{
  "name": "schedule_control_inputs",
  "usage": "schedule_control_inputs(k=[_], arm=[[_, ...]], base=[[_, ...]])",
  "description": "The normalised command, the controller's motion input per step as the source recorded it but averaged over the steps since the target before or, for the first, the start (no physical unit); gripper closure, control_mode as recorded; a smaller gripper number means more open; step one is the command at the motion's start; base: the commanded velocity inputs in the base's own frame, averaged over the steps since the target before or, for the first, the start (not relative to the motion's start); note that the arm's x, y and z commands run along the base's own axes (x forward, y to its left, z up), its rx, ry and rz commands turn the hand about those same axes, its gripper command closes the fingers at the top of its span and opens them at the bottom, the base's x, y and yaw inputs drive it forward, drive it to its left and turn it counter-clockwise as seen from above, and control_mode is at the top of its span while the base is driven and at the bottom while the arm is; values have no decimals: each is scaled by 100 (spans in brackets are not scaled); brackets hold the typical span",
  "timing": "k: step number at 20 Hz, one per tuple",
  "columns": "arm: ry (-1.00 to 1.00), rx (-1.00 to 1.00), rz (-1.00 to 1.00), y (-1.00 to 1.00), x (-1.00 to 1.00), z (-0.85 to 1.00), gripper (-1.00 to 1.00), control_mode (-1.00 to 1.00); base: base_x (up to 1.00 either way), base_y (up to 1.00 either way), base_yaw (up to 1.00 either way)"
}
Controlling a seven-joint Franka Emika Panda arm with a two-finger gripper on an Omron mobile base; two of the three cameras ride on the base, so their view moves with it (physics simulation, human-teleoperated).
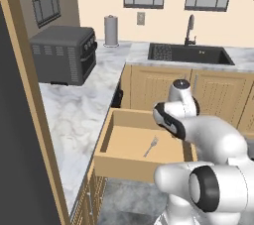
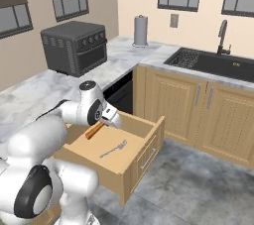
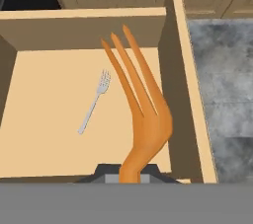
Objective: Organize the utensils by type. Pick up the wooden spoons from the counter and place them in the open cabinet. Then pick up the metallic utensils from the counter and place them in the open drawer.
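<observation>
One slim silver-grey fork point(image 3: 94, 102) lies flat on the tan floor of the single open light-wood drawer point(image 1: 105, 135), which juts out below the white-grey marbled bench point(image 1: 74, 110). The hand view shows one orange-brown three-tined wooden fork point(image 3: 141, 109) grasped in the clenched claw point(image 3: 134, 177) above the drawer's right side. The right base view shows just a short brown piece at the claw.

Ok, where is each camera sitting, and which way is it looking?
Left base view: behind the arm on its left, looking forward and down at the open drawer, counter and sink; the white arm rises lower right.
Right base view: behind on the right, same drawer; the arm rises lower left.
Hand view: on the hand, looking down into the drawer past the orange-brown fork in the jaws.
All three share the drawer and the silver fork inside it.
</observation>
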Motion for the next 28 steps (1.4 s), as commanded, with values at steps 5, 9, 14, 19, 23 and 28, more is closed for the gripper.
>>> schedule_control_inputs(k=[5,9,14,19,23,28], arm=[[4,-9,18,0,36,-64,100,-100],[0,0,13,-8,40,-64,100,-100],[11,-1,3,-10,20,-53,100,-100],[17,-6,0,-6,16,-52,100,-100],[15,-2,0,-9,28,-47,100,-100],[6,0,-2,-21,39,-47,100,-100]], base=[[0,0,0],[0,0,0],[0,0,0],[0,0,0],[0,0,0],[0,0,0]])
